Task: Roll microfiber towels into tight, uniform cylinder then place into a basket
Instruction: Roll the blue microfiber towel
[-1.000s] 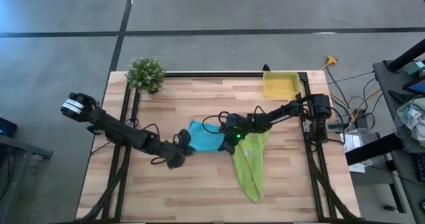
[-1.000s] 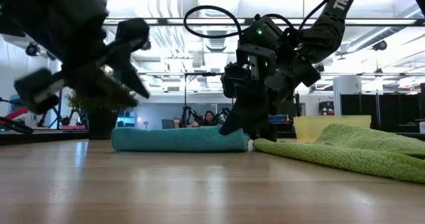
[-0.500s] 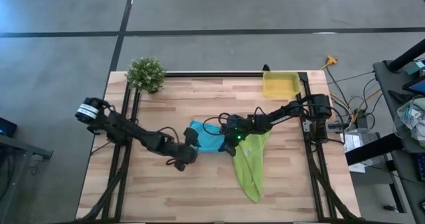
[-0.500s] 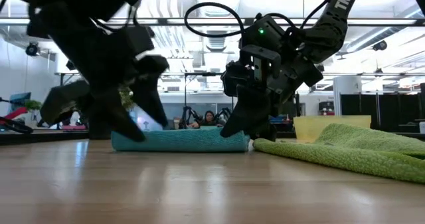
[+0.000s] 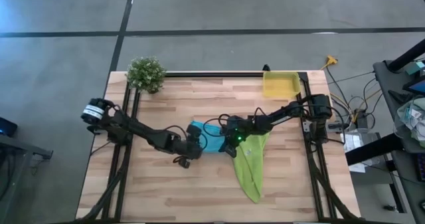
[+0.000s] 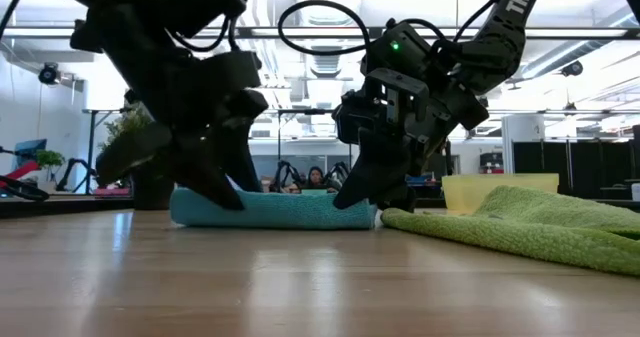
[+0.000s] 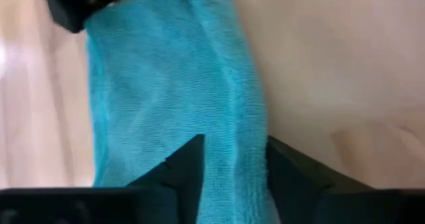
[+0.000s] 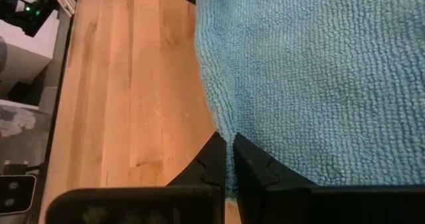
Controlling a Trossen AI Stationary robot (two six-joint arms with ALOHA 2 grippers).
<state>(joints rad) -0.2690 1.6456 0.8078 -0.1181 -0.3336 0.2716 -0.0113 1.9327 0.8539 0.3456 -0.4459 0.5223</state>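
Observation:
The turquoise towel [image 5: 207,137] lies on the table as a low folded band [image 6: 285,209], with a thicker ridge along one edge [image 7: 232,84]. My left gripper [image 5: 191,146] is open at its left end, its fingers [image 7: 192,161] standing on either side of that ridge. My right gripper [image 5: 230,143] is shut on the towel's right end [image 6: 355,199]. The lime-green towel [image 5: 249,164] lies spread out toward the near right, flat on the wood. The yellow basket [image 5: 280,85] stands at the far right edge. My left gripper's fingers come down slanting from the table's left, one on each side of the towel's ridge [image 7: 234,144]; whether they touch it, I cannot tell. My right gripper pinches a thin edge of the turquoise towel [image 8: 226,127] between its two fingers, slanting down from the table's right. The towel lies on the table.
A small potted plant [image 5: 146,73] stands at the far left corner. Black frame rails [image 5: 126,137] run along both sides of the table. Bare wood [image 5: 166,191] lies at the near left. A person sits in the room beyond [image 6: 315,177].
My left gripper has gone toward the table's right edge and down, reaching the turquoise towel's left end. The towel and my right gripper have stayed where they were.

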